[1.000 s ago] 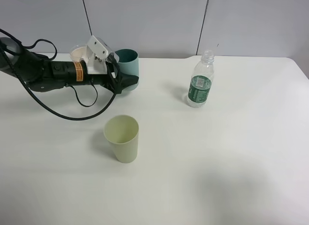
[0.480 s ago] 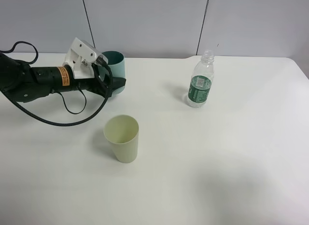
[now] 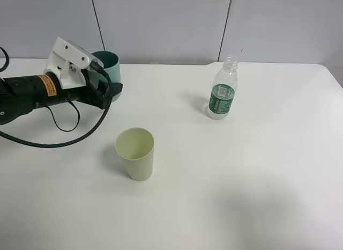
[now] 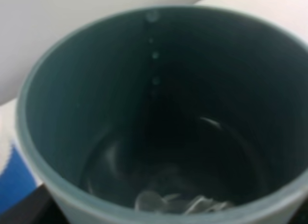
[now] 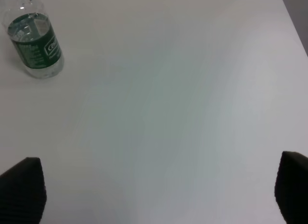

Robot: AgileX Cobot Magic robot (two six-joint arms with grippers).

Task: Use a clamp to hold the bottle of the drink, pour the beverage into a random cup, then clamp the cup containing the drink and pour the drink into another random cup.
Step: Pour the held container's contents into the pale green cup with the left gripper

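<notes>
My left gripper (image 3: 109, 89) is shut on the teal cup (image 3: 109, 66), held upright at the back left of the table (image 3: 257, 169). The left wrist view looks straight into the teal cup (image 4: 96, 89), where a little clear beverage (image 4: 178, 201) glints at the bottom and droplets cling to the wall. The pale yellow-green cup (image 3: 135, 153) stands alone in front of it, apart from the gripper. The bottle (image 3: 222, 90) with its green label stands uncapped at the back right, also seen as the bottle (image 5: 34, 44) in the right wrist view. My right gripper (image 5: 156, 195) is open above bare table.
A black cable hangs in a loop from the left arm (image 3: 32, 92) above the table, left of the yellow-green cup. A blue patch (image 4: 14, 173) shows beside the teal cup. The table's right edge (image 5: 293, 22) lies beyond the right gripper.
The left arm has drawn back to the left, carrying the teal cup with it along the back of the table. The bottle and yellow-green cup have not moved.
</notes>
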